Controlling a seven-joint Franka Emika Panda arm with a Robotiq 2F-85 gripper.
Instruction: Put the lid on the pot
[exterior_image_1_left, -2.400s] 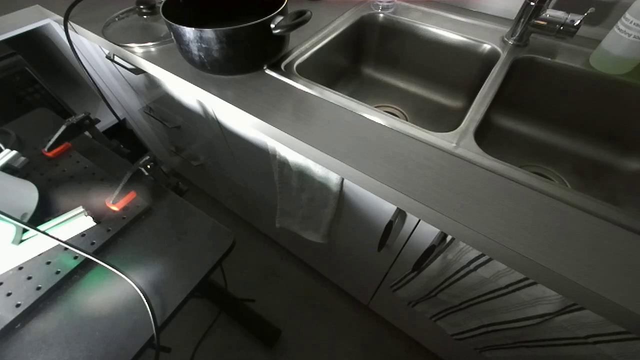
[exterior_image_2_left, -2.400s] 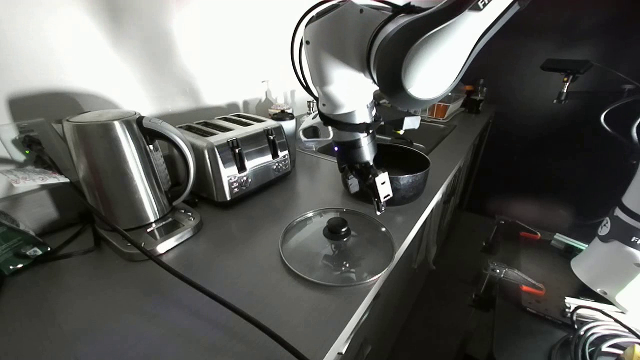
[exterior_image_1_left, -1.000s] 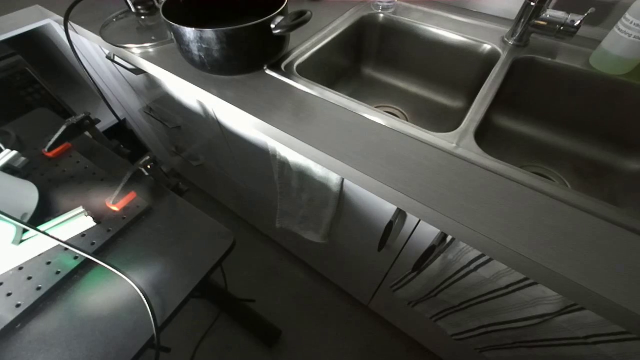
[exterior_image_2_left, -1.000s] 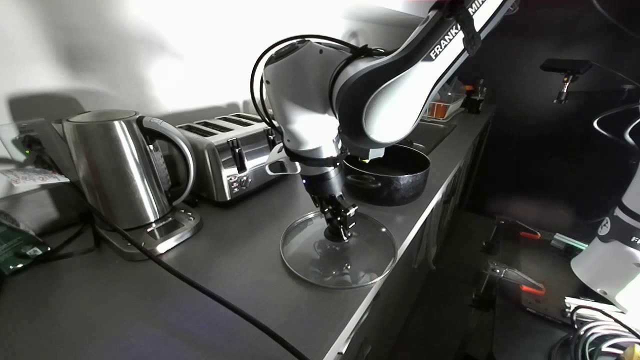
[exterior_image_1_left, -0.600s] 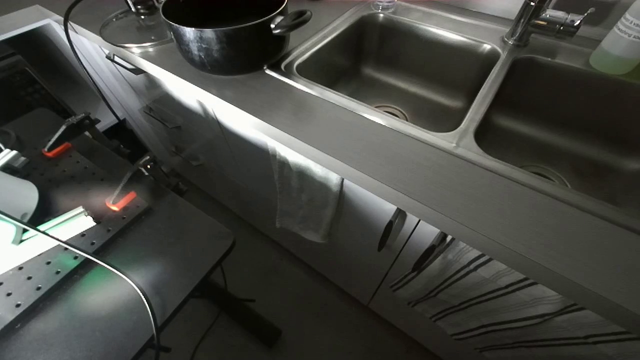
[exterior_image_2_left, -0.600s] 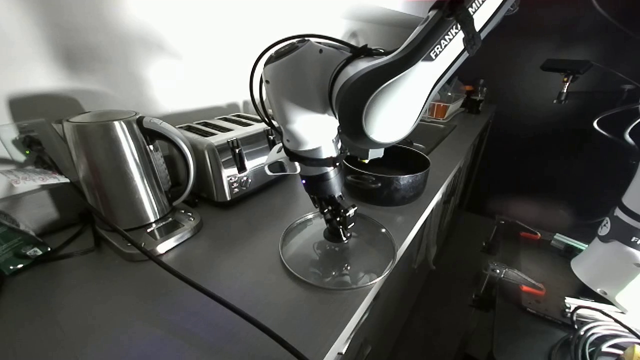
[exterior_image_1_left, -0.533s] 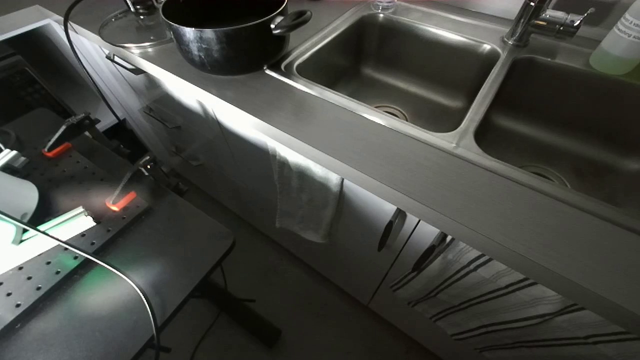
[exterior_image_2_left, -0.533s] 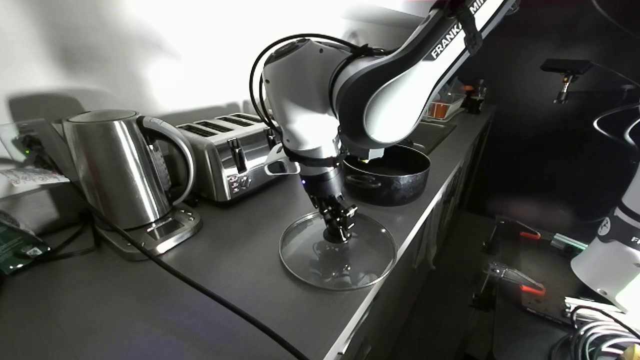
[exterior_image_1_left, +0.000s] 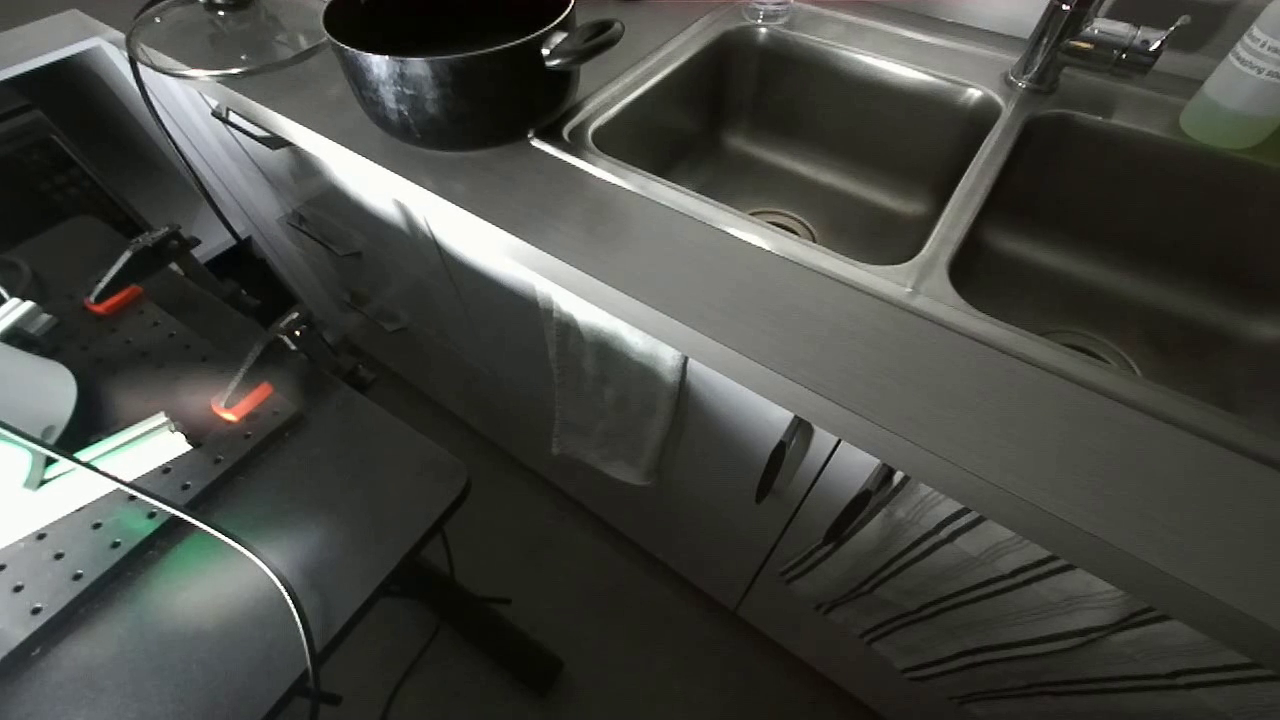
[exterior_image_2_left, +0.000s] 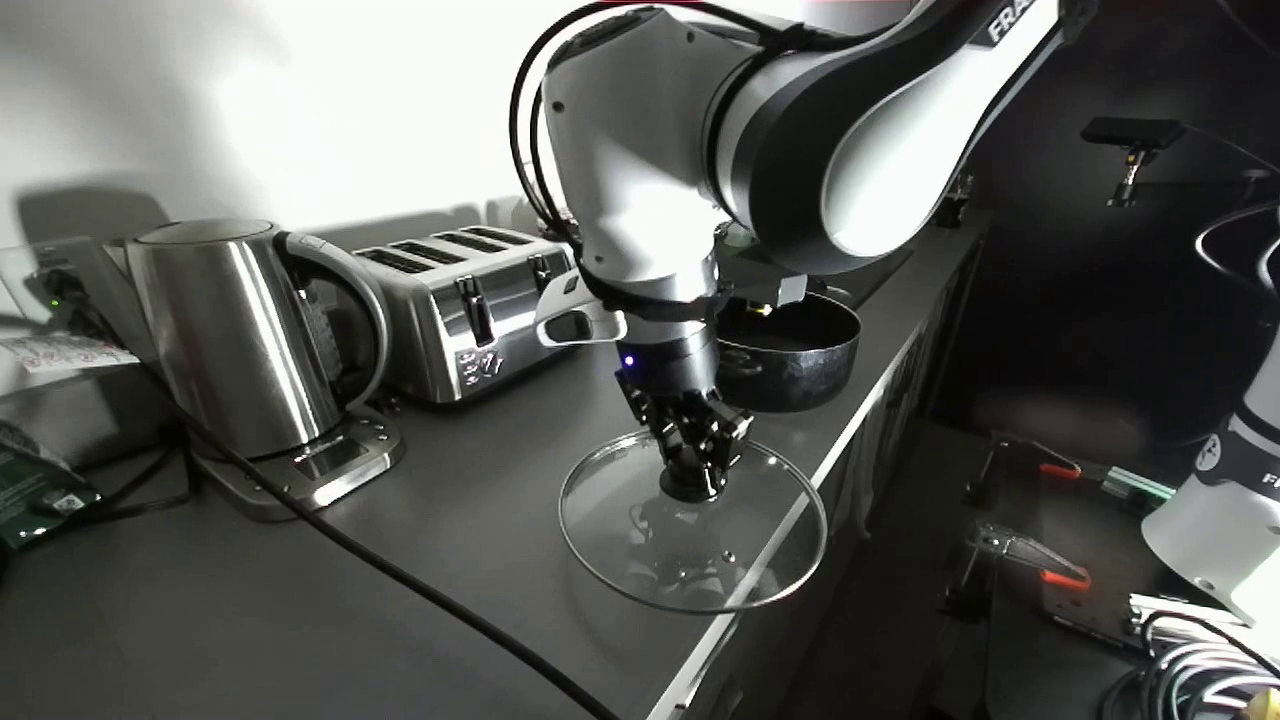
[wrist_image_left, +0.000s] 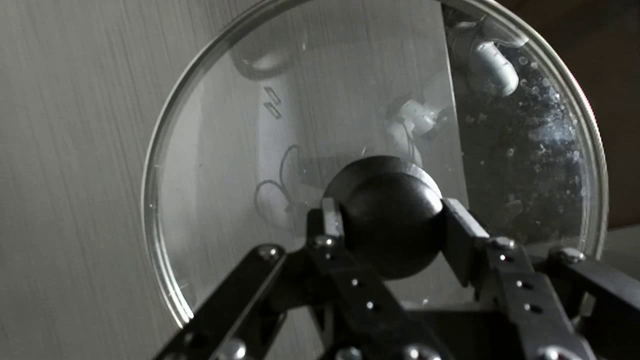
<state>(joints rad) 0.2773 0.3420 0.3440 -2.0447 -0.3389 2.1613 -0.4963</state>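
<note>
"What's in your pincer (wrist_image_left: 394, 222)?"

"The lid (exterior_image_2_left: 690, 545): I have its knob (wrist_image_left: 392, 235) clasped from both sides. I hold it above the bench (exterior_image_2_left: 480, 480), its rim jutting past the bench's edge."

"And the pot (exterior_image_1_left: 455, 90)?"

"Upright and uncovered on the bench, near my lid, just beside the sink (exterior_image_1_left: 800, 150)."

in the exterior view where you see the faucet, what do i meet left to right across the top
From the left: glass lid, pot, left sink basin, faucet, labelled bottle.
</note>
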